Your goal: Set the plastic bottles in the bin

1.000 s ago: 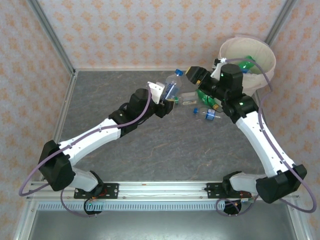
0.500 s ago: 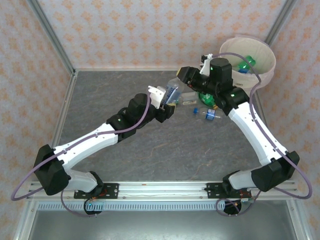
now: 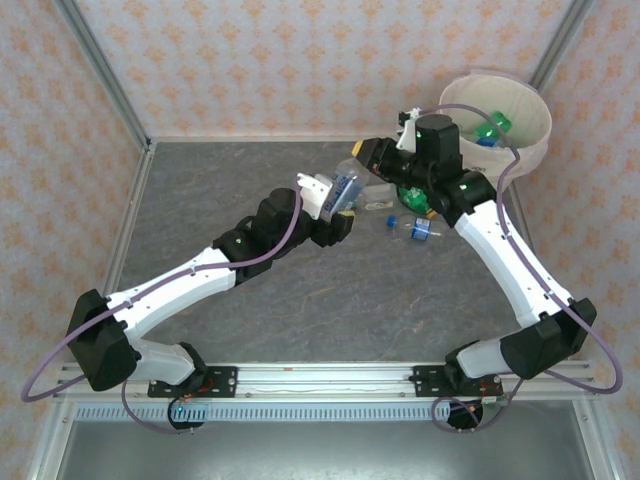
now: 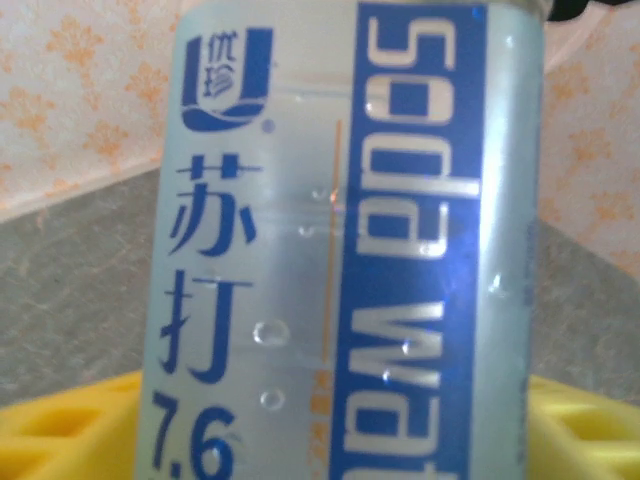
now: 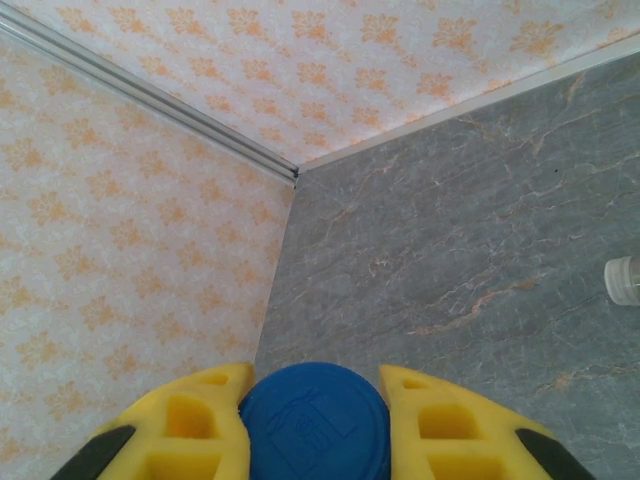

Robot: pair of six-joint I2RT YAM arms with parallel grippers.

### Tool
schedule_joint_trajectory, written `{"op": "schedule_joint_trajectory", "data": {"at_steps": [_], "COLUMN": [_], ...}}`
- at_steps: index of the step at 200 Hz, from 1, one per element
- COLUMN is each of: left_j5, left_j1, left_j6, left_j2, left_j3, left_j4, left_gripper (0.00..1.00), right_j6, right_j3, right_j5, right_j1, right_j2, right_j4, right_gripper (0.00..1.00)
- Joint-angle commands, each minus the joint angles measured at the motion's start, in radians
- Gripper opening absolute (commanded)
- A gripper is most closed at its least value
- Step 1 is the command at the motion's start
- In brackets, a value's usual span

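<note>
A clear plastic bottle (image 3: 347, 185) with a blue "Soda Water" label (image 4: 340, 250) hangs above the table between both arms. My right gripper (image 3: 366, 156) is shut on its blue cap (image 5: 315, 425), one yellow finger (image 5: 190, 425) on each side. My left gripper (image 3: 338, 202) is open round the bottle's body, its yellow fingers (image 4: 60, 430) standing wide at either side. The cream bin (image 3: 540, 120) stands at the back right with green bottles (image 3: 492, 128) inside. More bottles (image 3: 385, 195) lie on the table below the right wrist.
Loose bottles and blue caps (image 3: 420, 232) are scattered in front of the bin. A clear bottle end (image 5: 625, 278) pokes in at the right edge of the right wrist view. Patterned walls close off the grey table (image 3: 300, 300) at the back and sides.
My right gripper moved a little left onto the bottle's cap and shut on it. The left fingers have spread apart around the bottle.
</note>
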Motion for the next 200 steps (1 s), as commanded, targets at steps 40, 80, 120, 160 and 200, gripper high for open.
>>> {"op": "schedule_joint_trajectory", "data": {"at_steps": [40, 80, 120, 160, 200], "left_j5": [-0.082, -0.1, -0.123, -0.143, -0.154], "left_j1": [-0.006, -0.007, -0.005, -0.006, -0.005], "left_j6": [0.003, -0.011, -0.017, -0.038, -0.054], "left_j2": [-0.042, -0.087, -0.131, -0.175, -0.205], "left_j3": [0.011, -0.007, -0.032, -0.077, -0.104], "left_j4": [0.011, 0.027, 0.024, 0.034, 0.028], "left_gripper": [0.99, 0.99, 0.99, 0.99, 0.99], "right_j6": [0.025, 0.074, 0.122, 0.049, -0.058], "right_j3": [0.083, 0.11, 0.129, 0.116, 0.146], "right_j5": [0.138, 0.257, 0.383, 0.693, 0.914], "right_j1": [-0.088, -0.268, -0.466, -0.502, -0.509], "right_j2": [-0.085, -0.135, -0.155, -0.131, -0.021], "right_j4": [0.005, 0.037, 0.125, 0.291, 0.38], "right_gripper": [0.15, 0.16, 0.24, 0.24, 0.24]}}
